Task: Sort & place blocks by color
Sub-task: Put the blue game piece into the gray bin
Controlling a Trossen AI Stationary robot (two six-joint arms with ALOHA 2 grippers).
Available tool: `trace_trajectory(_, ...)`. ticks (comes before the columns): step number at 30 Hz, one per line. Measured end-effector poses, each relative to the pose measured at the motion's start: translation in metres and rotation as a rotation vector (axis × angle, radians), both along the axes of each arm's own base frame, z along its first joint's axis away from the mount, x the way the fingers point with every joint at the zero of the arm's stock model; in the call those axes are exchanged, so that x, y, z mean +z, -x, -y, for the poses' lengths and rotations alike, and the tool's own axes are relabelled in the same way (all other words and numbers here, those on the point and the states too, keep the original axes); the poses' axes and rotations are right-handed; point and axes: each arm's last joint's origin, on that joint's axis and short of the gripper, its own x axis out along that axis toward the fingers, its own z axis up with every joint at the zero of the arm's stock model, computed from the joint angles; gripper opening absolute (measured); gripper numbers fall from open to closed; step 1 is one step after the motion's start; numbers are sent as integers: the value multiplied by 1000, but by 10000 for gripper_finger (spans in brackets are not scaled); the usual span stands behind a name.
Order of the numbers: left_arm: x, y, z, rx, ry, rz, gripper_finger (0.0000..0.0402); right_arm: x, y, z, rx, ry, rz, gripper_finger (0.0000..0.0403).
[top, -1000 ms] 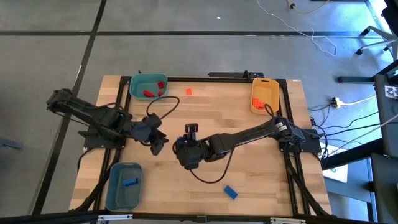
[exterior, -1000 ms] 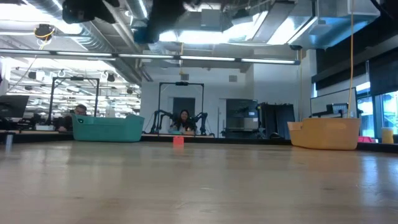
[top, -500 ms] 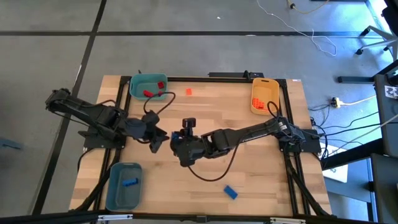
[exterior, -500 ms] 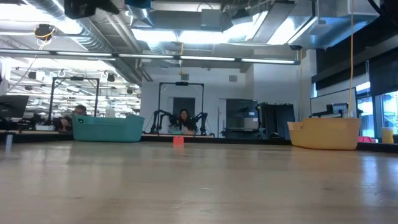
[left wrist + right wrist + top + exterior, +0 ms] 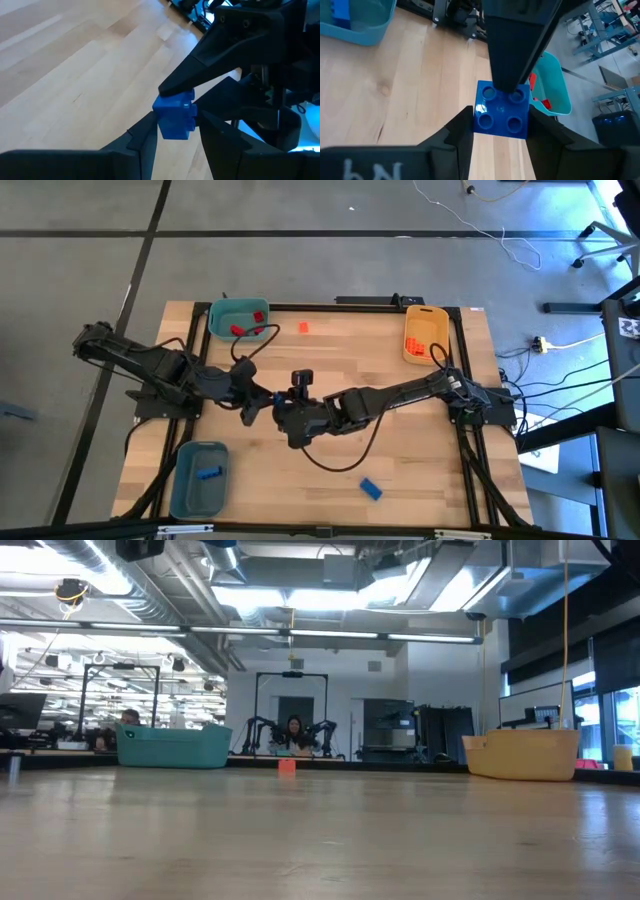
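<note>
Blue block (image 5: 174,116), pinched by my right gripper only, with my left gripper (image 5: 175,131) still open around it, above the table's middle, still needs its bin; some blocks are sorted, two wait.

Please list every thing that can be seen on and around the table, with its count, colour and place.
teal bin: one, far left corner, red blocks inside
yellow-orange bin: one, far right corner, orange blocks inside
grey-blue bin: one, near left corner, one blue block inside
loose orange-red block: one, far side, between the bins
loose blue block: one, near edge
held blue block: one, mid-table, between both grippers
people: seated in the room behind
left gripper: part open around it
right gripper: shut on it
</note>
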Motion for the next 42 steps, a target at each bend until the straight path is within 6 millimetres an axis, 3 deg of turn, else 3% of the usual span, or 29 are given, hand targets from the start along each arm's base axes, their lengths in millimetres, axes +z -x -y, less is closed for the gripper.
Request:
trace_trajectory(13, -7, -10, 3, 5, -51, -29, 133, 0, 0, 0, -1, 0, 5, 140)
trace_trajectory(20, -7, -10, 2, 37, -54, -24, 82, 0, -1, 0, -9, 12, 7, 140)
trace_trajectory(36, -6, -12, 2, 24, -75, -8, 82, 0, 0, 1, -17, 41, 5, 140)
trace_trajectory(42, -5, -15, 4, 3, -81, 13, 82, 4, -3, 1, -20, 13, 54, 211)
